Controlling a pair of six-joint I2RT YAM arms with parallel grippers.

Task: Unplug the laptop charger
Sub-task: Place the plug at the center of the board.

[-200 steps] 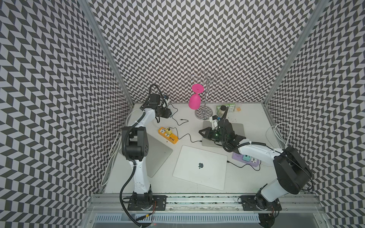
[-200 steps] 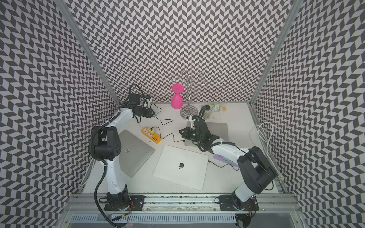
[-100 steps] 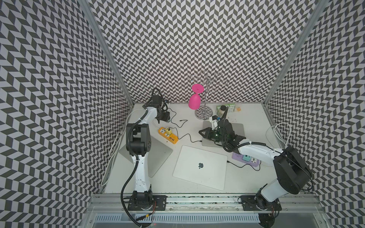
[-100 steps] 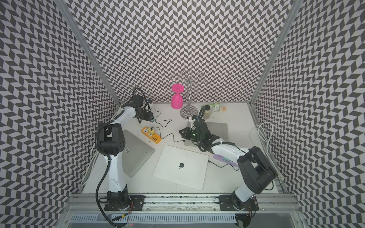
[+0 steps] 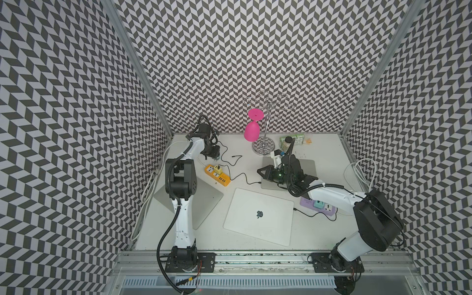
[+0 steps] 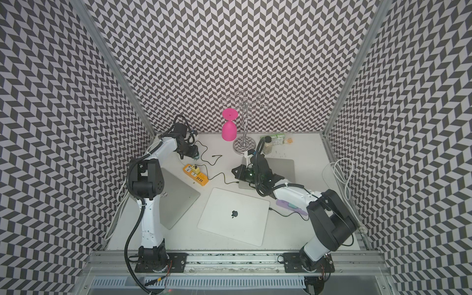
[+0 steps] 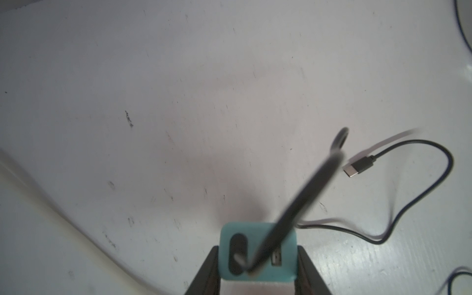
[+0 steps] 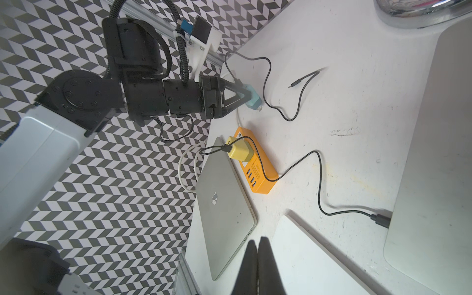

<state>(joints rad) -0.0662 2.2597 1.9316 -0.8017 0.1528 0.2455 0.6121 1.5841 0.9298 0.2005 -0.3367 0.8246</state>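
Left fingers: the fingers of my left gripper are clamped on the two sides of the teal charger, whose port face is turned to the wrist camera.
Charger position: it is held in the air over the back-left of the table. It sits just behind the orange power strip without touching it, and its prongs show bare in the right wrist view.
Lead: the black lead leaves the charger face, blurred close to the lens. Its USB-C plug lies free on the table, in no laptop.
Change over the last second: my left wrist has tipped a little further down toward the table, and it has crept toward the strip. The grip is unaltered and my right arm has not moved.
Meaning: I judge the unplugging done, with only set-down and release remaining.
Left arm pose: the upper link stands upright over its base and the elbow is folded. The forearm reaches to the far corner with the wrist tipped down.
Right gripper: its fingers are pressed together and empty. It hovers well above the table at the edge of the grey laptop, where the second cable enters from the yellow charger, which is still seated in the orange strip.
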